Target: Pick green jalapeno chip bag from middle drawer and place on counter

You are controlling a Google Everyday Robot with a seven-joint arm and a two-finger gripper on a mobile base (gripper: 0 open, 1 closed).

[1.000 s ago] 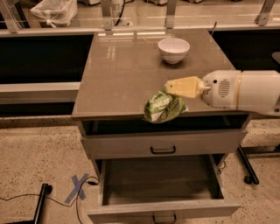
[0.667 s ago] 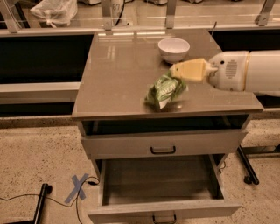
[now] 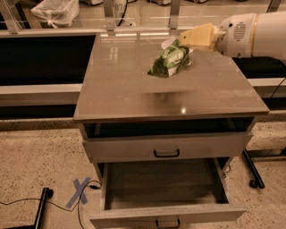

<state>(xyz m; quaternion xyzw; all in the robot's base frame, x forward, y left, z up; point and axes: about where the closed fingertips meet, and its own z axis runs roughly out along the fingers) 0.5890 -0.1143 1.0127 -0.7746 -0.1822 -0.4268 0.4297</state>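
My gripper (image 3: 184, 43), with pale yellow fingers (image 3: 199, 36) on a white arm coming in from the right, is shut on the top of the green jalapeno chip bag (image 3: 169, 61). The bag hangs tilted above the middle of the counter (image 3: 129, 85), and its shadow falls on the slab below. The middle drawer (image 3: 165, 184) is pulled out at the bottom of the view and its inside shows nothing. The bag hides most of the white bowl (image 3: 167, 43).
A closed drawer with a dark handle (image 3: 166, 153) sits above the open one, under a dark open slot. Blue tape cross (image 3: 78, 193) and a cable lie on the floor at left. A plastic bag (image 3: 57, 10) sits behind the counter, and a dark stand leg (image 3: 253, 171) is at right.
My gripper has carried the bag from the middle of the counter's front edge back towards the white bowl. The bag now covers most of the bowl.
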